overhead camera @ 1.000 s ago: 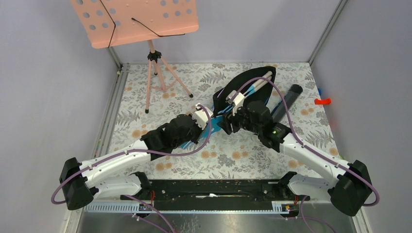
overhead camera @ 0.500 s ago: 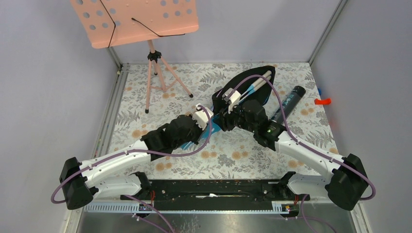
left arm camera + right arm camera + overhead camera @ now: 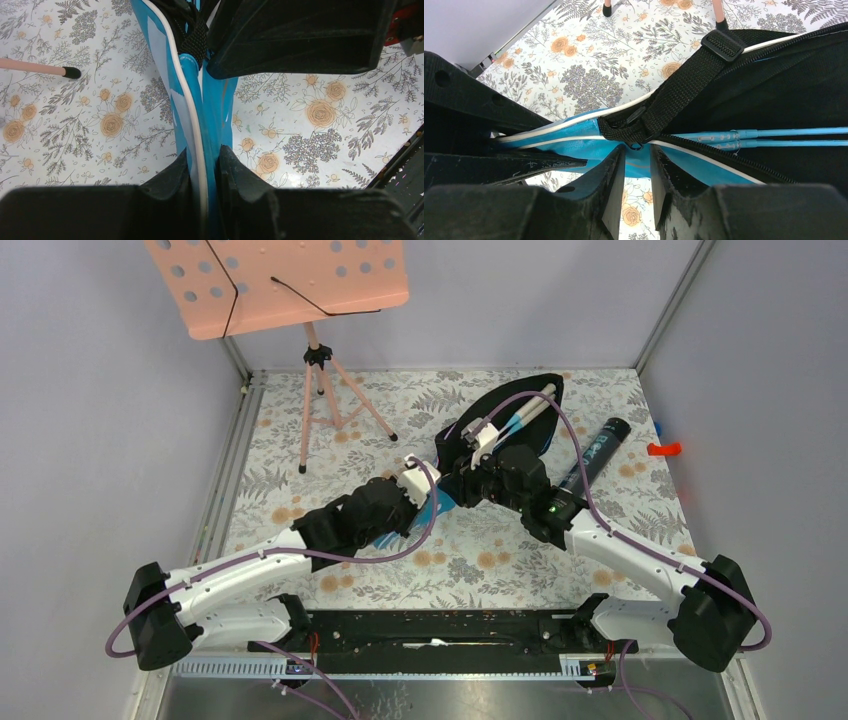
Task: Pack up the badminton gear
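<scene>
Closure of the bag (image 3: pixel 540 428) looks to be the step in hand. The blue racket-shaped bag lies slantwise toward the far right of the table (image 3: pixel 300 500), its black inside gaping, and the two rackets (image 3: pixel 774 133) are already in it, their cream handles poking out at the end nearest the far edge. The dark tube (image 3: pixel 592 455) lies outside on the cloth, just beside the bag on the side toward the right edge, so I judge the packing unfinished; no shuttlecock shows in any view. The left gripper (image 3: pixel 204 150) is clamped on the bag's blue rim with its white piping, at the end nearest the arms, and is holding it up off the table. The right gripper (image 3: pixel 638 150) sits at the same end, its jaws only narrowly apart, with the zip pull (image 3: pixel 636 145) right at their tips below the black strap (image 3: pixel 684 85). Whether they actually pinch the pull I cannot tell. The next move calls for a sure hold on that small tab while the left keeps the rim taut. Drawing the zip now would shut the tube out. The pink music stand (image 3: pixel 280 280) stands well apart at the far left corner.
</scene>
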Controlling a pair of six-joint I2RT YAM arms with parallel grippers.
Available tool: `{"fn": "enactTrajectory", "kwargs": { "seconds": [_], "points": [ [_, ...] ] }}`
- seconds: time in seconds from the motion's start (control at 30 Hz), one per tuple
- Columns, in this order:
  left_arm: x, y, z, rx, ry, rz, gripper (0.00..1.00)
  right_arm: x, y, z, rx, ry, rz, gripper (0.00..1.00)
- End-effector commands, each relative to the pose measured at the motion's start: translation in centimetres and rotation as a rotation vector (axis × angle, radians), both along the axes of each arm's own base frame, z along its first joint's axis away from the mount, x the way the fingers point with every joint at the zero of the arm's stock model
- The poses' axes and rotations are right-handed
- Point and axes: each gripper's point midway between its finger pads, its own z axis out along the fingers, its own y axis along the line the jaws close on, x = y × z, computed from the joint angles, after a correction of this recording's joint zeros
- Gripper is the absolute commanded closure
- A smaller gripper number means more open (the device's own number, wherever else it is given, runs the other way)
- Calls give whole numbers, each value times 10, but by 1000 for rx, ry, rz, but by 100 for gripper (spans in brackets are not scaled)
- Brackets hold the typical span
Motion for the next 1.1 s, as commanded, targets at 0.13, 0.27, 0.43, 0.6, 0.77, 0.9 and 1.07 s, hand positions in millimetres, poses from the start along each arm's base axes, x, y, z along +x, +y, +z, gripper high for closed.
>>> {"fn": "enactTrajectory", "kwargs": {
  "seconds": [0.13,0.27,0.43,0.6,0.77,0.9,1.07],
  "points": [
    [-18,-20,-7,-23,43,-95,100,-11,29,58,155,-62,85,75],
    [-18,-20,-7,-22,42,-92,100,-18,33,64,173,-59,110,83],
    [-18,-18,-7,-23,40,-86,100,-14,26,56,125,-49,65,100],
    [-19,-9,-6,-21,35,-54,100,7,-11,36,-56,-78,-117,100],
    [-22,-3,-5,-30,28,-50,100,24,-55,22,-255,-139,-284,100],
    [-22,4,-5,-31,15,-40,100,32,-75,22,-343,-186,-347,100],
    [-25,6,-6,-30,8,-53,100,20,-58,23,-287,-180,-238,100]
  ]
}}
